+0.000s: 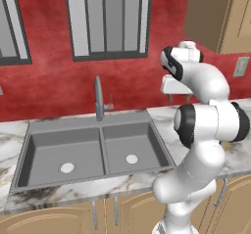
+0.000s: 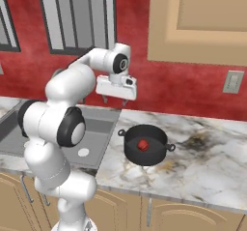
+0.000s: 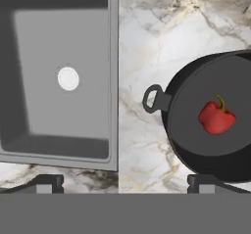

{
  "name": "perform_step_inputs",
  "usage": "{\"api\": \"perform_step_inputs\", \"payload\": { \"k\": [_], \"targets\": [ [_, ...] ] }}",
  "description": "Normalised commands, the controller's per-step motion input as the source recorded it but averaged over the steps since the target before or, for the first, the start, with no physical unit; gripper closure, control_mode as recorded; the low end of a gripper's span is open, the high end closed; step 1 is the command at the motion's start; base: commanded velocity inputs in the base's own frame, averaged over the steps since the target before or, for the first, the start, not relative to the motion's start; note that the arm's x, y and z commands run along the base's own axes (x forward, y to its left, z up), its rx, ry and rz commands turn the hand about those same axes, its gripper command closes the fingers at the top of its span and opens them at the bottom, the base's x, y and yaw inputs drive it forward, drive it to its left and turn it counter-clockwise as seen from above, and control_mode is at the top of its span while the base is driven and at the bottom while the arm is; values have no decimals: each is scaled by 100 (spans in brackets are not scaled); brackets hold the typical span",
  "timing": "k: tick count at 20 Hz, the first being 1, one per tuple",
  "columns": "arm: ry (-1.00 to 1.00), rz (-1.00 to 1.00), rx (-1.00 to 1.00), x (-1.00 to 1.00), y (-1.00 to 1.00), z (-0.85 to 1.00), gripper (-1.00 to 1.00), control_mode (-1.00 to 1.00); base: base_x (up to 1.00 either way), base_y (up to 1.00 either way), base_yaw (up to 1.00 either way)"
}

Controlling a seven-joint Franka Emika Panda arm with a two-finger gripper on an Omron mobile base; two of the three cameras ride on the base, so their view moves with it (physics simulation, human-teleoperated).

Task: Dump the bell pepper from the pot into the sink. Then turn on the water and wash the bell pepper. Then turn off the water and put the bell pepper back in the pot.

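The black pot (image 2: pixel 145 145) is sitting upright on the marble surface (image 2: pixel 202 162), just to the right of the sink (image 1: pixel 93 147), with its two small loop handles sticking out to the sides. The little glossy red bell pepper (image 2: pixel 142 145) is lying inside on the pot's dark bottom. The grey double-basin sink is showing a pale round drain in each basin.

Even bright rendered light, soft shadows, slightly coarse detail.
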Motion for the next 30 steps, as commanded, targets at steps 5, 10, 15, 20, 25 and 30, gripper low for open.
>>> {"api": "perform_step_inputs", "payload": {
  "k": [5,10,15,20,25,30],
  "targets": [
    [2,0,-7,-6,0,-36,-100,-100,0,0,0],
    [0,0,-6,-11,0,-30,-100,-100,0,0,0],
    [0,0,-3,-13,0,-24,-100,-100,0,0,0],
    [0,0,-1,-4,-3,-21,-100,-100,0,0,0],
    [1,0,0,0,-13,-23,-100,-100,0,0,0],
    [1,0,0,0,-15,-27,-100,-100,0,0,0]
  ]
}}
